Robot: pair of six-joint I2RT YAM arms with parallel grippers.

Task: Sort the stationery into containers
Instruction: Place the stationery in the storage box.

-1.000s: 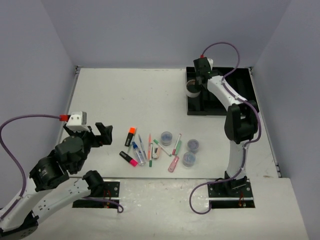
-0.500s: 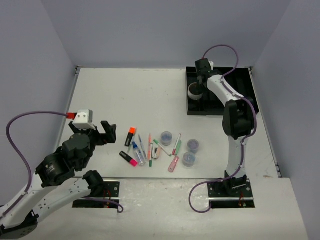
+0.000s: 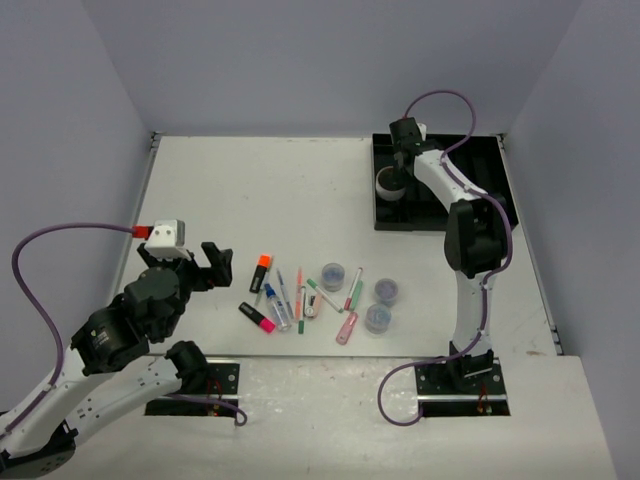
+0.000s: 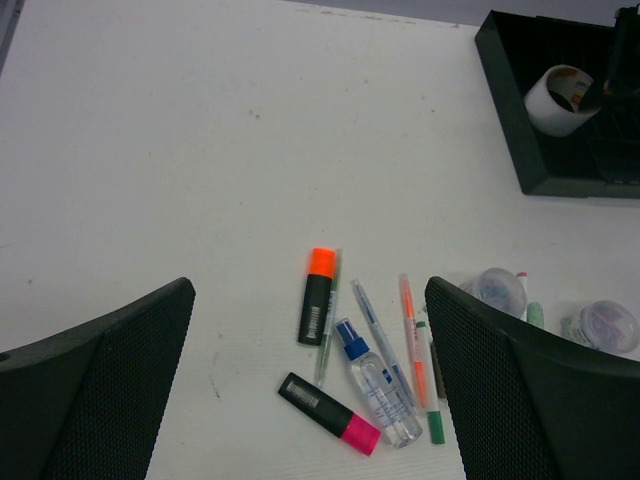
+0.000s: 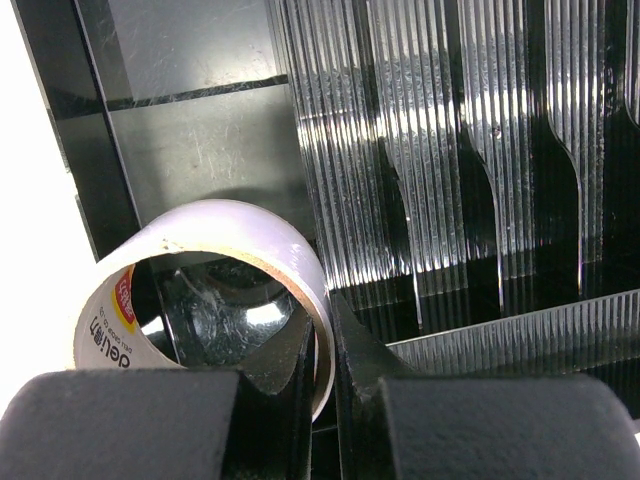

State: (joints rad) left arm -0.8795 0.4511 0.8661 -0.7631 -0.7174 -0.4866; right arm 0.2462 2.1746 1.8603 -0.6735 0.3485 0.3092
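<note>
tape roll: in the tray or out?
In. The tape roll lies flat inside the tray at its left end, wall pinched by the right tool.

tape roll [image 3: 390, 181] in tray [image 3: 392, 213] (left end) | pens [image 3: 299, 298] near-left of tray | tubs [image 3: 386, 291] right of pens

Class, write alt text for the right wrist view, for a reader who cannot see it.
Two black fingers pinch the wall of a white tape roll with a white printed core, at the smooth left compartment of a flat black plastic tray; ribbed narrow compartments run to the right.
</note>
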